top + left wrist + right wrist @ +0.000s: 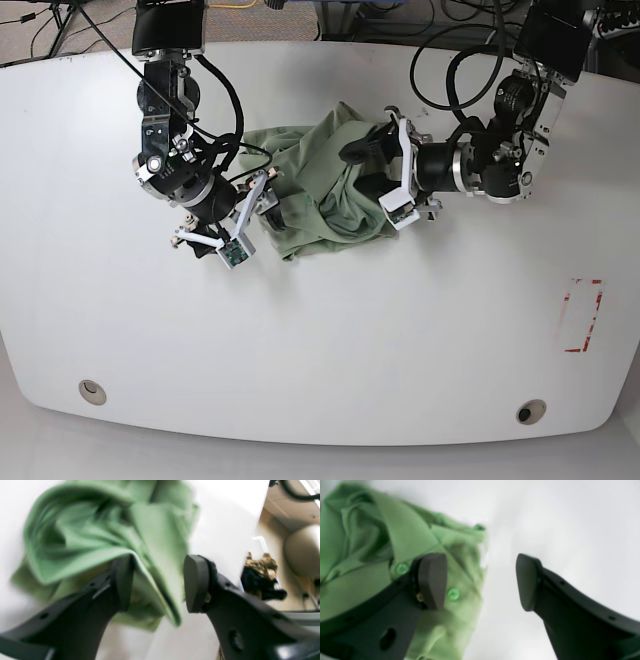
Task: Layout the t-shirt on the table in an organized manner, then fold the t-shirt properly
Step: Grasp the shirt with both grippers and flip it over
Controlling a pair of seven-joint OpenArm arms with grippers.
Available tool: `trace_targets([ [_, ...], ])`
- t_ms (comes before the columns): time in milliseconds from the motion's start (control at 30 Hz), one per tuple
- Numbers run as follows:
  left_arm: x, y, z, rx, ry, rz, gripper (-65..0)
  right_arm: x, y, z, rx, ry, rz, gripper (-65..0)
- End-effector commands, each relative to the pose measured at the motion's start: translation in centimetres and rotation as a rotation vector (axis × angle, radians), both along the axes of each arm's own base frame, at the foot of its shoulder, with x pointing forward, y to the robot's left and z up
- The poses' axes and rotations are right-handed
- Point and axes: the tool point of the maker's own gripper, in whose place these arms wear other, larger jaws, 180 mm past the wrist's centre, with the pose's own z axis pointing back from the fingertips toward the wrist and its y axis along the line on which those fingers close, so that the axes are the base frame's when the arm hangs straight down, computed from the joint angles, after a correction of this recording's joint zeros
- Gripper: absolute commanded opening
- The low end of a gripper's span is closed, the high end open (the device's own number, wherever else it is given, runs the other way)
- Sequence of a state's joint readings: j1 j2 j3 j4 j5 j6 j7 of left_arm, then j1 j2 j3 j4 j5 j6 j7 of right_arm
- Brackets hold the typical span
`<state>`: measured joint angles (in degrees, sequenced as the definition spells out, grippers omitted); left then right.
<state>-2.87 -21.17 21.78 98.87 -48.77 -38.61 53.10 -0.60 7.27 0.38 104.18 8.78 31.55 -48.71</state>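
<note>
Both wrist views were blurred, so the t-shirt (100, 542) showed only as soft green folds, cut off at 12 o'clock in the left wrist view. In the base view the crumpled cloth hid its own sleeves and hem, and the surface (320, 340) ran off the frame at 9 and 3 o'clock.

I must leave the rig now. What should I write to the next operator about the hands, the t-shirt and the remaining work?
Left hand: open, a raised fold of the t-shirt lies between its jaws, not clamped.
Right hand: open, holding nothing; one finger is over the cloth near the buttons, the other over bare table.
T-shirt: crumpled in a heap on the far middle of the table, between the two hands.
Done: nothing that shows; the shirt is not spread out.
Left: grasp the cloth, lay it flat and smooth, then fold it.
</note>
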Motion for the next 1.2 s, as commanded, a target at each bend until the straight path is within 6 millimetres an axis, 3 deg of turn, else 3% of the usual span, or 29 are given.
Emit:
trace_targets([
  [0,0.5,-0.4,2.0,-0.046,-0.053,-0.012,-34.3,0.5,0.2,1.1,0.015,-0.041,0.008,-24.3],
  [133,0.5,0.4,2.3,-0.011,-0.074,-0.019,-34.3,0.2,0.1,0.0,0.018,-0.007,0.004,-26.3],
  [333,1.1,2.7,3.2,0.074,-0.128,-0.006,-34.4,0.8,0.1,-1.3,0.029,0.027,-0.004,-42.2],
  [533,1.1,5.0,3.5,0.081,-0.125,0.025,-34.4,1.6,0.2,-1.7,0.054,0.022,-0.011,-54.1],
  [733,-0.5,3.8,2.6,0.068,-0.080,-0.021,-34.4,2.9,0.1,-1.6,0.061,0.015,-0.016,-57.2],
  [1033,-3.1,-1.0,-0.9,0.042,0.027,-0.074,-34.4,4.7,0.1,-0.6,0.065,-0.010,-0.016,-57.4],
  [1167,-3.4,-1.9,-2.2,0.069,0.038,-0.083,-34.4,5.2,0.3,-0.2,0.071,-0.019,-0.015,-57.2],
])
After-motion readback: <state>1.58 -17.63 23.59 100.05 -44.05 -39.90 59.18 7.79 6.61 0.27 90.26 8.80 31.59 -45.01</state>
